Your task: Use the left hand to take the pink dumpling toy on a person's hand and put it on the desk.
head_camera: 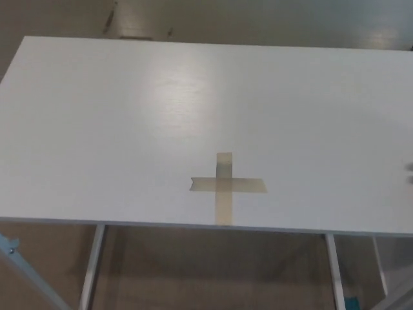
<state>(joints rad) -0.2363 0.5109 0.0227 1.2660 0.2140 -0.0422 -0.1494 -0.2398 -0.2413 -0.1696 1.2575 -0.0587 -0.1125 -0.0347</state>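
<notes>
Brown floor fills the strip along the top of the frame and shows again under the near edge at the bottom, and between them I'm looking down on a white counter (97,129) that spans almost the whole picture. On it, a little right of centre and low in the frame, sits a cross of tan tape (225,186), its upright strip running down to the counter's near edge and its crossbar lying flat across it. Light glares softly off the surface above the cross, toward the upper middle. Below the counter I can see pale metal legs (91,268), one at lower left and another at lower right. At the far right edge, level with the cross, a tiny dark sliver pokes into view; it's too small for me to say what it is. Neither robot hand shows on my feed, so I can't report fingers on either side. The pink dumpling toy isn't visible anywhere in this view, nor a person's hand.
</notes>
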